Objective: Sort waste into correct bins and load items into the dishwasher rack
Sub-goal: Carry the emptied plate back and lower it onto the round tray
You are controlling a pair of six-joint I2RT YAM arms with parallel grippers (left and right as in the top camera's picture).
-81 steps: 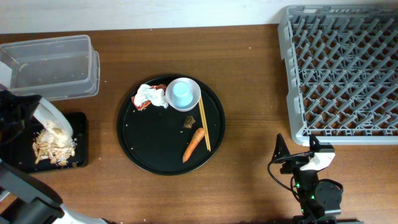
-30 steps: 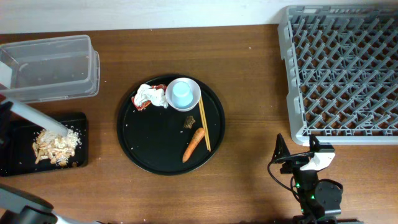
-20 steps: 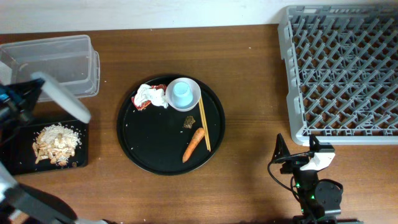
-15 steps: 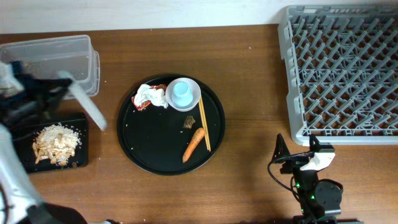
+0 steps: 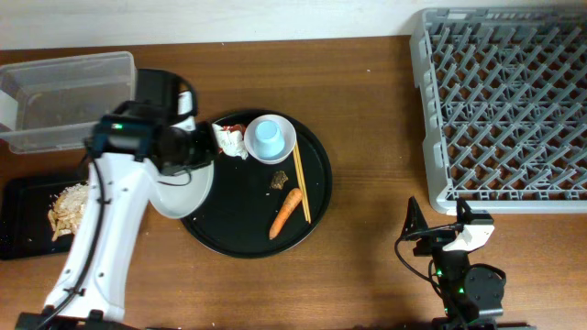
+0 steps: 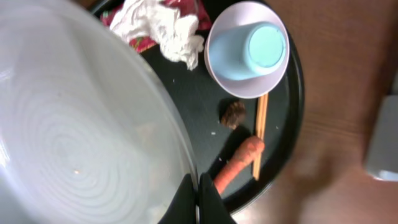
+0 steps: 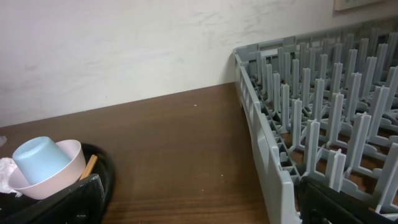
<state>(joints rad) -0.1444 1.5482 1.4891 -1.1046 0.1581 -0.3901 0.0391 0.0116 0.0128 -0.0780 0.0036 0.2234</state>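
Observation:
My left gripper (image 6: 198, 198) is shut on the rim of the round white plate (image 6: 81, 137) and holds it over the left side of the round black tray (image 5: 316, 197). On that tray lie the crumpled white tissue (image 5: 229, 142) on a red wrapper (image 6: 143, 45), the white bowl (image 5: 286, 147) with the light-blue cup (image 5: 268, 137) upside down in it, the chopsticks (image 5: 300, 188), a dark scrap (image 5: 279, 181) and the orange carrot (image 5: 286, 213). Whitish crumbs (image 5: 69, 206) lie in the shallow black tray bin (image 5: 23, 234). My right gripper (image 7: 199, 211) is open and empty.
The clear tub (image 5: 69, 101) stands at the back left, behind the black tray bin. The light-grey dishwasher rack (image 5: 504, 101) fills the back right; in the right wrist view its near wall (image 7: 267, 155) is close to my right gripper. My left arm (image 5: 101, 238) crosses the left front.
My left gripper has carried the plate from above the black tray bin rightward to the round black tray. The crumbs stayed in the bin. The right arm has not moved.

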